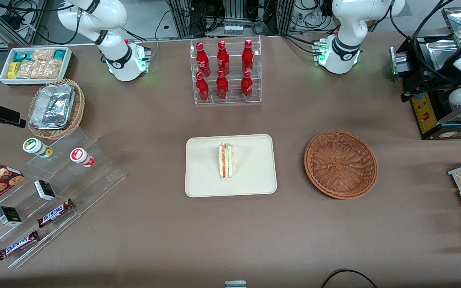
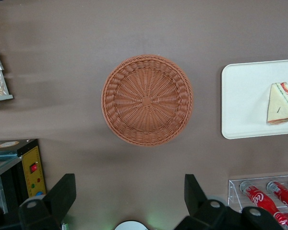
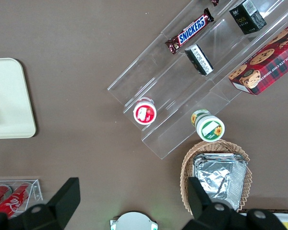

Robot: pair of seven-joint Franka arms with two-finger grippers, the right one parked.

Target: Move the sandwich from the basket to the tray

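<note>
Front view, sandwich: the sandwich (image 1: 225, 161) stands on its narrow edge in the middle of the tray (image 1: 202, 180), filling edge showing in red-orange and green, clear of every rim.
Tray: it sits on the brown bench (image 1: 214, 240), near the centre, well apart from the basket (image 1: 340, 164), which lies toward the working arm's end.
Basket: nothing in it; the woven floor shows bare all the way round.
Step in hand: by my read the delivery is done, and what's left is a clean retreat. Doing that well means keeping high and moving off without sweeping low over the tray or clipping the basket rim.
Risk: slight. The wedge looks light, so any brush from a finger could slide it toward the tray's edge.
Left wrist view, gripper: the gripper (image 2: 129, 196) hangs high above the bench, looking straight down, with the basket (image 2: 147, 99) nearly centred below and the tray (image 2: 245, 96) with the sandwich (image 2: 281, 103) off to one side.
Fingers: spread wide, one dark fingertip (image 2: 62, 190) standing far from its partner, and nothing held between them.
Farther back: a clear rack of red bottles (image 1: 224, 72) stands upright, farther from the front camera than the tray.
</note>
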